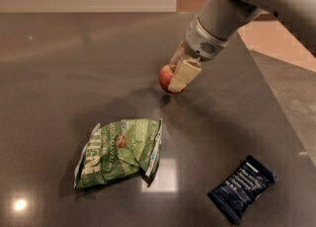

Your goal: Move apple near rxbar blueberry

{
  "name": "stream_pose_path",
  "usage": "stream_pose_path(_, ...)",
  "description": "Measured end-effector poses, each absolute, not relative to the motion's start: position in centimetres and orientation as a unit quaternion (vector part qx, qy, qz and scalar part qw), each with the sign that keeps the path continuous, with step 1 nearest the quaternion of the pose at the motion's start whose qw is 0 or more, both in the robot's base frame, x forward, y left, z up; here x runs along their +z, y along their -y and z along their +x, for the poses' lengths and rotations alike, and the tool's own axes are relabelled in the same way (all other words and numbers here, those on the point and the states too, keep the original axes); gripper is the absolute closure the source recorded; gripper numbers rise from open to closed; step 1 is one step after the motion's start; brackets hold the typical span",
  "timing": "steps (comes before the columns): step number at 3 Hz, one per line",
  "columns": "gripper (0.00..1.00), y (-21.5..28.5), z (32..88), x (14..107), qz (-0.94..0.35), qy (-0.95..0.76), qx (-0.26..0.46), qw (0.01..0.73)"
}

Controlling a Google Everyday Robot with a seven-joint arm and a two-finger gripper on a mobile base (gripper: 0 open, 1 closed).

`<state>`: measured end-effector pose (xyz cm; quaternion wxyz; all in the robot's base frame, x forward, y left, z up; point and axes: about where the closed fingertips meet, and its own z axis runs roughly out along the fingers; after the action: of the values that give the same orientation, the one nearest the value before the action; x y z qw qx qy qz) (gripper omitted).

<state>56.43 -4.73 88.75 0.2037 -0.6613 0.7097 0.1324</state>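
- Above the centre-right of the tabletop (74,63), in the single camera view, the claw (175,80) comes down from the upper right at the end of the arm.
- Claw state: pinching the apple (165,78). One cream finger (184,74) lies across the near side of the fruit; the opposite finger is hidden behind it.
- Apple position: held in the claw. A dark shadow just beneath suggests it hangs a little clear of the surface, though contact cannot be ruled out.
- Rxbar blueberry (242,188): lying flat at the near right of the tabletop, well apart from the apple.
- Progress, as judged: the grasp is made; the carry towards the bar and the set-down remain.
- Green chip bag (121,152): flat at the near centre, left of the direct line from apple to bar, so it should not obstruct.
- Open room: bare surface lies between the apple and the bar, and between the bag and the bar.
- Edge: the right edge of the tabletop runs diagonally close beyond the bar. A set-down on the bar's left or far side would keep a round apple away from that edge.
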Motion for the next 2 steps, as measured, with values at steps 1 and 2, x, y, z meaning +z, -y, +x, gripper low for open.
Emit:
stream_pose_path(1,1.0,8.0,53.1,89.9,-0.636,-0.731,0.141,0.201)
stream_pose_path(2,1.0,11.3,49.9,90.2,-0.608,-0.755,0.141,0.201)
